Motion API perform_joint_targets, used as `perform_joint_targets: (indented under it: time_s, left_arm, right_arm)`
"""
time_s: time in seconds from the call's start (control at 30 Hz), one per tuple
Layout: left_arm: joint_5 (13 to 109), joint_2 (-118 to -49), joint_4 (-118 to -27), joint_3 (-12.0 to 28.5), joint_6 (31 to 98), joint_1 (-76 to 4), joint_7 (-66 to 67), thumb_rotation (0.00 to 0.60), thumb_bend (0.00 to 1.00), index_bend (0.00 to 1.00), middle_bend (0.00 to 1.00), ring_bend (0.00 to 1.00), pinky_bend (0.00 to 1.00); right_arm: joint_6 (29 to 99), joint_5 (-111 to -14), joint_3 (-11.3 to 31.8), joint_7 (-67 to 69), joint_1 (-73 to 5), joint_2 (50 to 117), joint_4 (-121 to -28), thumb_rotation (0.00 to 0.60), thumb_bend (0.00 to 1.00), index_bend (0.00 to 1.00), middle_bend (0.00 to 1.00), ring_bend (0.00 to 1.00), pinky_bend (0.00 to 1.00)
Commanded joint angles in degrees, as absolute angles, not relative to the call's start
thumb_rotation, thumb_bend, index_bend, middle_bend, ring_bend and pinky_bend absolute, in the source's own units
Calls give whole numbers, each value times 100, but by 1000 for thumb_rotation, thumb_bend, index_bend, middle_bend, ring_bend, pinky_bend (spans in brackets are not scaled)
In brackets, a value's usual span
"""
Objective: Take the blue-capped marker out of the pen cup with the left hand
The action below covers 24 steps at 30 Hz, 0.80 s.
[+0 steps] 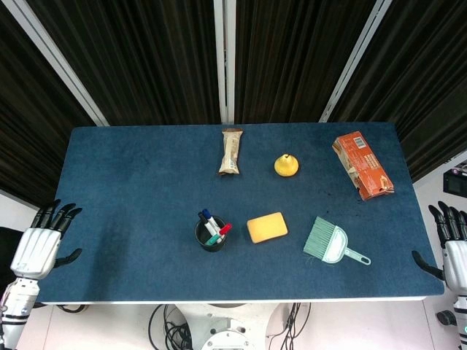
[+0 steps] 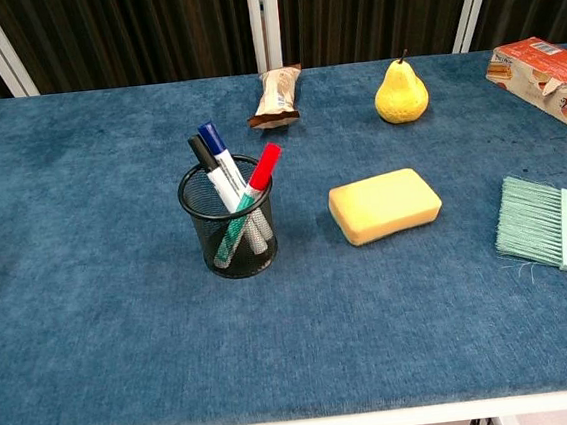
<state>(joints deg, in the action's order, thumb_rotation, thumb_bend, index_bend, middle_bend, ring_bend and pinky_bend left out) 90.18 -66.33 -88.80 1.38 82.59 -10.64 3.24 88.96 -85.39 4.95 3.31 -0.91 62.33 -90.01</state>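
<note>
A black mesh pen cup [image 1: 211, 235] [image 2: 229, 223] stands near the table's front middle. In it lean a blue-capped marker [image 2: 213, 140] [image 1: 207, 215], a black-capped one [image 2: 201, 150] and a red-capped one [image 2: 265, 163]. My left hand [image 1: 42, 242] hangs off the table's left front corner, fingers spread, holding nothing, far from the cup. My right hand [image 1: 454, 250] is beyond the right edge, fingers also apart and empty. Neither hand shows in the chest view.
On the blue table [image 1: 131, 182] lie a yellow sponge [image 1: 266, 227] right of the cup, a green brush, a pear [image 1: 286, 165], a wrapped snack bar [image 1: 231, 152] and an orange box [image 1: 363, 165] at the back right.
</note>
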Motion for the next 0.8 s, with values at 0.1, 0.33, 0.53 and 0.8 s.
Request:
perform_joint_targets:
  time_s: [0.1,0.33,0.53,0.8]
  left_arm:
    - [9120,-6319,-9429,191,7778,-1429,297,600,159,153,117,0,123]
    - [8860,-5998,-10231,558,6464,-2406,412,600,178,162,126,24,162]
    - [8143,-6122,-10526,989,5310,-3297,504,600,204,176,132,31,177]
    - [6557,-6484,-10679,1344,4126,-4360,1017,600,214,192,155,46,196]
  right_arm:
    - [8776,-8435,495,321,-104,6239,-8991,600,158,0,0,0,0]
    - [8760,-8421,475,366,-89,6289,-8903,600,158,0,0,0,0]
    - [8845,-8450,505,375,-69,6210,-8990,600,158,0,0,0,0]
    - [8794,-8307,553,412,-59,6139,-9092,600,159,0,0,0,0]
